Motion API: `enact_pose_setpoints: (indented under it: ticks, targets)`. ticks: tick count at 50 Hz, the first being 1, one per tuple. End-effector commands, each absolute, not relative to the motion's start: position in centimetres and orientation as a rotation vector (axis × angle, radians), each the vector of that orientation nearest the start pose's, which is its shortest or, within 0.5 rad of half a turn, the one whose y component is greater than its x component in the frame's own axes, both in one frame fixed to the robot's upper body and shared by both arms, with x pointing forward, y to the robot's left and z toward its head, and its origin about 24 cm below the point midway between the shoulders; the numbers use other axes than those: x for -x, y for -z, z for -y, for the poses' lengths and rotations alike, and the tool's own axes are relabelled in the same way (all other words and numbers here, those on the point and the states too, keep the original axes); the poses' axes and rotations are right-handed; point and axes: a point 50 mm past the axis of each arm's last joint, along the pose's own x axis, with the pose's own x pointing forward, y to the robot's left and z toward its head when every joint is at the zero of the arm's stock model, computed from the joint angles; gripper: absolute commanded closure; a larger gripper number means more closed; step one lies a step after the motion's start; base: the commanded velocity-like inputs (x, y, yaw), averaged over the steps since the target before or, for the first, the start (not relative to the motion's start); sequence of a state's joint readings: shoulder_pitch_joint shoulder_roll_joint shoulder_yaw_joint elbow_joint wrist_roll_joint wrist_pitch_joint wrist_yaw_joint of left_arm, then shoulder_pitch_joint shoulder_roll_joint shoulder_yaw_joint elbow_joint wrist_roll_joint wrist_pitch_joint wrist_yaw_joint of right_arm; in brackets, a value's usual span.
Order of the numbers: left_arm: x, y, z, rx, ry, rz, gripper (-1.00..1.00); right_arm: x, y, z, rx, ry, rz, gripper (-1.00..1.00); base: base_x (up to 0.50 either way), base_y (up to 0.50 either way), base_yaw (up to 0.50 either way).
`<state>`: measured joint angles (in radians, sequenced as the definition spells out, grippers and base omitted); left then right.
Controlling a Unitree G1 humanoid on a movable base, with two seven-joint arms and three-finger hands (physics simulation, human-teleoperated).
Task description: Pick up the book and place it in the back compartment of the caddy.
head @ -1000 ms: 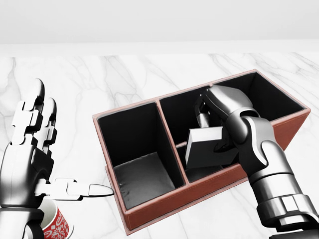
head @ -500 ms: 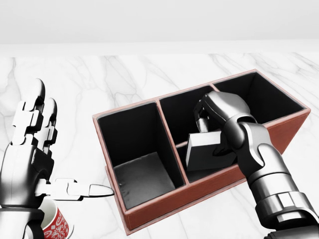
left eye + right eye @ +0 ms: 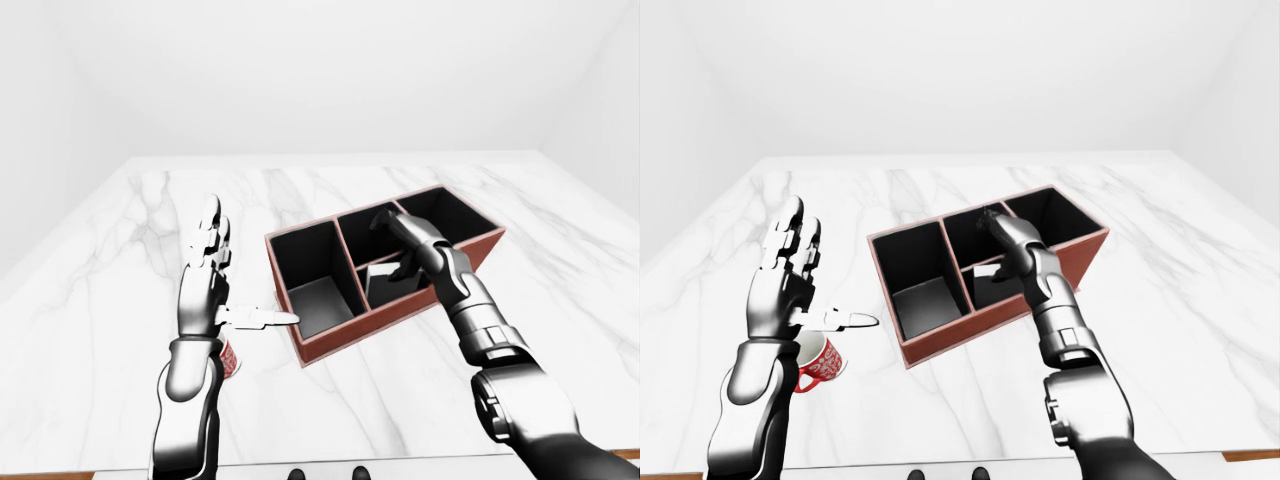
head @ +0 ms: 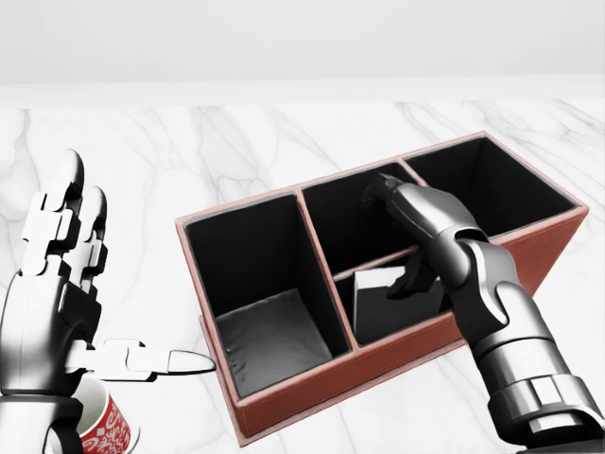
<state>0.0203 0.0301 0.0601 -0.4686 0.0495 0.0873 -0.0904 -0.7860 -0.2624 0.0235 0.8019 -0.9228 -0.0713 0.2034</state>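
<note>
The red-brown caddy (image 4: 284, 402) with black inside lies aslant on the marble table. Its middle section is split in two. The grey book (image 4: 381, 301) stands in the half of that section nearer the bottom of the head view, leaning a little. My right hand (image 4: 388, 241) hovers over that section, open: the fingers (image 4: 416, 203) stretch toward the upper half and the thumb rests at the book's top edge. My left hand (image 4: 118, 284) is held up to the left of the caddy, open and flat, thumb pointing at the caddy wall.
A red patterned mug (image 4: 107, 427) stands under my left wrist at the bottom left of the head view. The caddy's large left compartment (image 4: 269, 340) and right compartment (image 4: 501, 184) show only black floors. The table's near edge (image 3: 420, 465) runs along the bottom.
The book has gone down from above the rim into the middle section's lower half. My right fingers have opened off it. The left hand and the camera are still.
</note>
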Motion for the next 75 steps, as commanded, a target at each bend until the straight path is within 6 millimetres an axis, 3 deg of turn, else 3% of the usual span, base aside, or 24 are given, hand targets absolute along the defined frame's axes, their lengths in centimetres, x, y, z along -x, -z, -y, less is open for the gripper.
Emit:
enact_pose_setpoints:
  ticks: [1,12,37,51,65,75]
  targets:
    - [-23.4,-13.7,-16.2,-0.106,0.020,0.358,-1.00,-39.5,-11.1,16.8,1.306,-0.131,0.000,-1.00,0.01,0.00,0.01]
    - [-23.4,-13.6,-16.2,-0.107,0.019,0.357,-1.00,-39.3,-11.5,16.6,1.304,-0.138,0.023,-1.00,0.01,0.00,0.00]
    - [-23.3,-13.9,-16.1,-0.111,0.021,0.368,-1.00,-36.1,-16.3,16.2,1.137,-0.116,0.100,-1.00,0.00,0.00,0.00]
    - [-23.3,-13.9,-16.2,-0.109,0.019,0.370,-1.00,-30.4,-21.8,14.9,1.046,-0.109,0.416,-1.00,0.00,0.00,0.00]
    - [-22.9,-15.0,-16.2,-0.110,0.018,0.421,-1.00,-25.5,-24.5,14.5,1.003,-0.084,0.623,-1.00,0.00,0.00,0.00]
    - [-22.2,-16.4,-16.3,-0.109,0.015,0.488,-1.00,-23.0,-24.5,15.1,0.937,-0.048,0.686,-1.00,0.00,0.00,0.00]
